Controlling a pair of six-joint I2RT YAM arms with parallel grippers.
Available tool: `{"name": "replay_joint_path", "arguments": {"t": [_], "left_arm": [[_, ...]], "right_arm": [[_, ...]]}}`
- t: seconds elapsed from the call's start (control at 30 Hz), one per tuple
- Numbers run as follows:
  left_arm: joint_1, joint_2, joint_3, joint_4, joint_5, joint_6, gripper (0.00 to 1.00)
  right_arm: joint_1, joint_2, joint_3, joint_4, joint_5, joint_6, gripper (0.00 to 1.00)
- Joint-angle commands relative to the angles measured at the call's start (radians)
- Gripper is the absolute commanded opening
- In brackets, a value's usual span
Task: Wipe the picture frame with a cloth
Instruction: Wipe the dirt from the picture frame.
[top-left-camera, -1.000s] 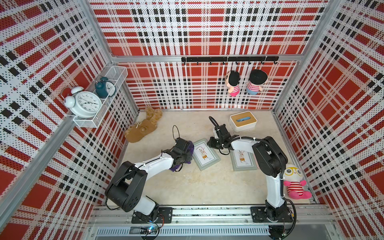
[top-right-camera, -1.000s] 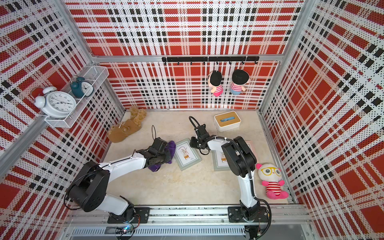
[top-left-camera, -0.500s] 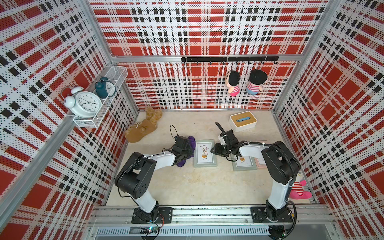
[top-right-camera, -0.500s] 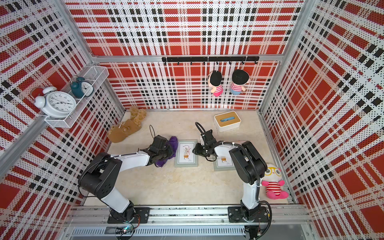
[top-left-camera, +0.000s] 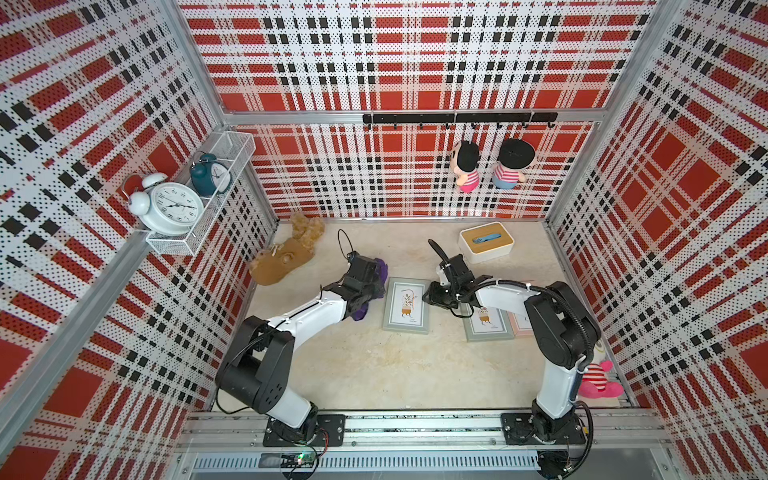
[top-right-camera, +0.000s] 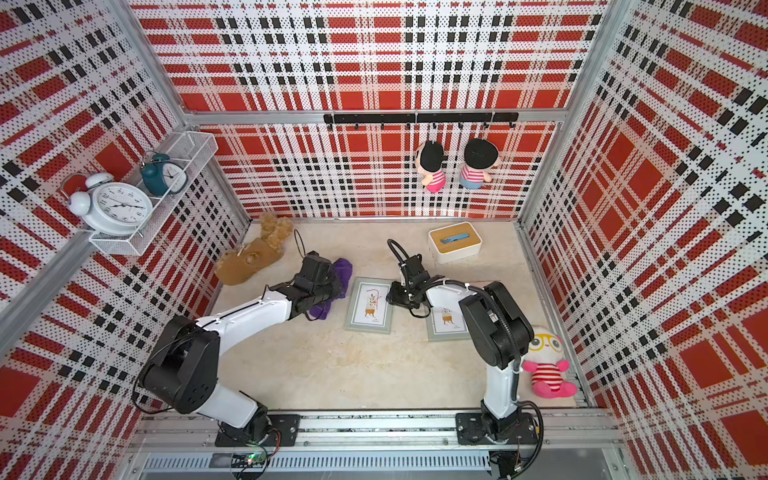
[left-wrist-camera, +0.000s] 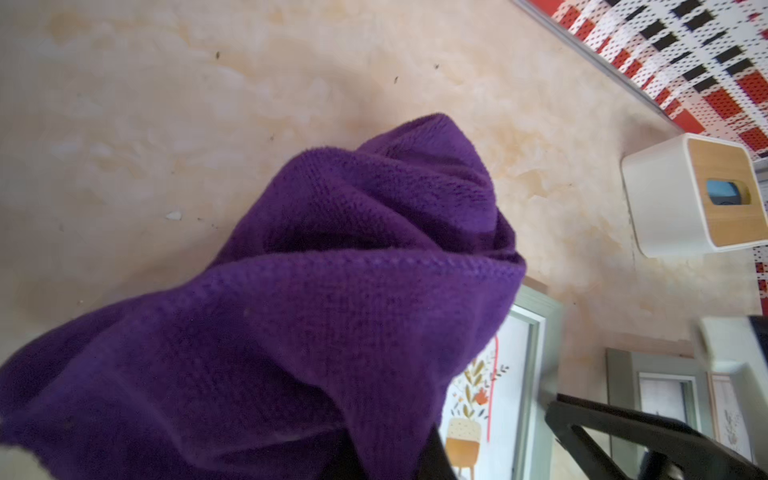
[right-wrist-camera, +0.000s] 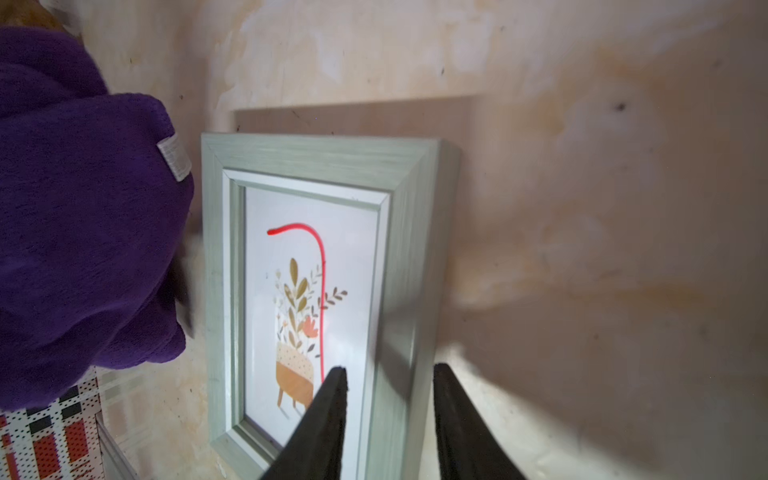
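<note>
**Cloth bunched at the frame's left side, right gripper astride its right rail**

Both top views show the picture frame (top-left-camera: 406, 305) lying flat on the table (top-left-camera: 374, 374), about midway across. The deep purple cloth (top-left-camera: 380, 267) is bunched under the left gripper (top-left-camera: 368, 280), just left of the frame's far-left corner (top-right-camera: 343, 270). The right gripper (top-left-camera: 432, 296) sits at the frame's right edge. A second frame (top-left-camera: 486, 326) lies further right. A tissue box (top-left-camera: 486, 242) stands far right, and a brown plush toy (top-left-camera: 282, 266) lies far left.

In the left wrist view, the cloth (left-wrist-camera: 332, 311) fills most of the picture. It is folded over the gripper, whose jaws are pressed together on it. A corner of the frame (left-wrist-camera: 536, 332) shows past the fold.

In the right wrist view, the gripper's fingers (right-wrist-camera: 328, 415) stand apart. One is over the glass and the other is at the outer side of the right rail. I cannot tell whether they squeeze the rail. The cloth (right-wrist-camera: 83, 208), with its white tag (right-wrist-camera: 174, 160), sits just beside the left rail (right-wrist-camera: 216, 291). A red line (right-wrist-camera: 321, 291) runs down the glass.
</note>
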Motion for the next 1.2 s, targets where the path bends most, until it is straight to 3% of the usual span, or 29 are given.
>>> {"name": "replay_joint_path", "arguments": {"t": [0.0, 0.17, 0.47, 0.87, 1.17], "left_arm": [[-0.069, -0.018, 0.073, -0.110, -0.086, 0.057, 0.00], [-0.158, 0.059, 0.159, -0.141, -0.099, 0.060, 0.00], [-0.240, 0.286, 0.253, -0.128, -0.072, 0.070, 0.00], [-0.227, 0.425, 0.235, -0.008, 0.051, 0.062, 0.00], [-0.174, 0.478, 0.317, -0.016, 0.032, 0.084, 0.00]], "right_arm": [[-0.008, 0.033, 0.013, -0.016, 0.032, -0.015, 0.36], [-0.012, 0.057, 0.001, 0.021, -0.003, 0.003, 0.27], [-0.021, 0.062, -0.033, 0.057, -0.014, 0.020, 0.22], [-0.029, 0.071, -0.059, 0.090, -0.020, 0.035, 0.20], [-0.029, 0.084, -0.067, 0.090, -0.016, 0.034, 0.19]]}}
